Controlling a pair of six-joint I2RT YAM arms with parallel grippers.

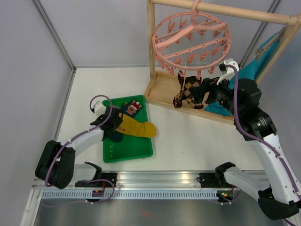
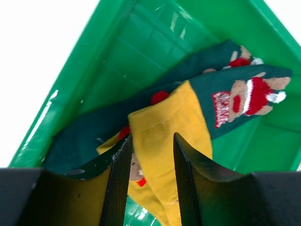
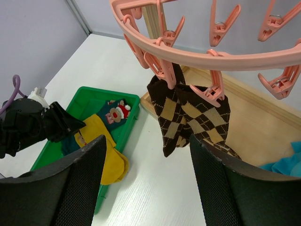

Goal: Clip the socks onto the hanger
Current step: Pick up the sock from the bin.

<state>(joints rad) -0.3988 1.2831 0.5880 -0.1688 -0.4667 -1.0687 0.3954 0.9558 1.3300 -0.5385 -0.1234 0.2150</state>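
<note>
Two brown-and-tan argyle fabric socks hang side by side from clips on the near rim of the round pink plastic drying hanger, in the upper centre-right of the overhead view. The hanger's hook sits over the top bar of the wooden rack frame.

A mustard-yellow sock and dark teal socks bearing a red-white figure lie in the green plastic tray, centre-left. The mustard sock overhangs the tray's right edge.

The left gripper is partly open, with its fingers straddling the mustard sock. Whether they touch the fabric cannot be determined. The right gripper is spread wide and holds nothing, facing the argyle socks.
</note>
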